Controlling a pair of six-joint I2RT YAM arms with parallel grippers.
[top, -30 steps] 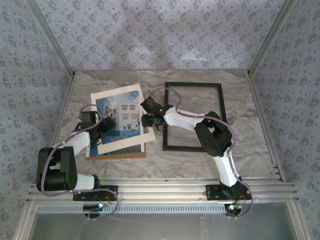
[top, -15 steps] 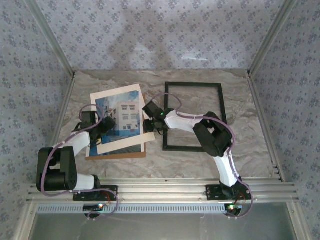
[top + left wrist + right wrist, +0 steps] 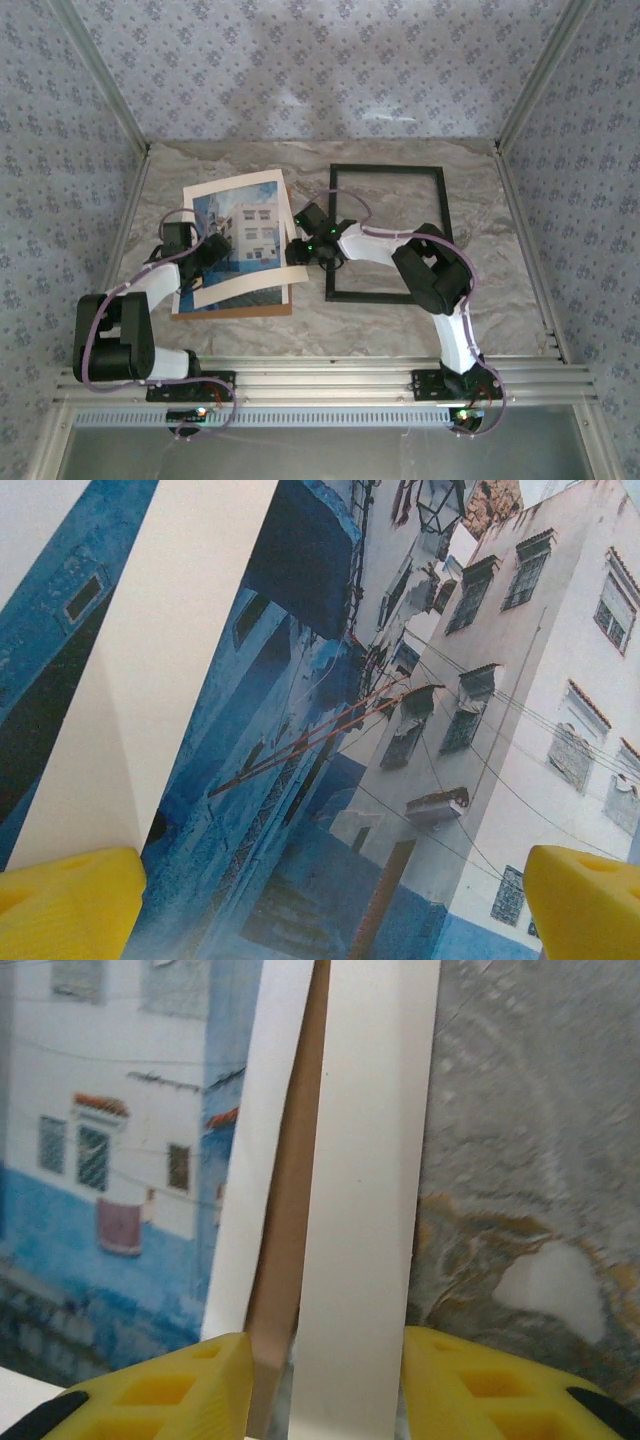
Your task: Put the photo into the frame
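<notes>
Paper photo print of blue-and-white bldgs w/ cream border point(image 3: 235, 235): laid on brown backing board point(image 3: 265, 302), left of thin black rectangular frame point(image 3: 388, 167), on marbled tabletop point(image 3: 500, 300). Right strip of separate cream mat straddled by right fingers point(image 3: 150, 1395), spread. Left fingers point(image 3: 70, 900) spread over print.

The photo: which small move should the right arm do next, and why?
Probably shut the right gripper on the cream mat. Its jaws stand open astride the loose mat's right strip, which stands off the brown backing board, and the frame lies apart to the right, so a grip must come first.
</notes>
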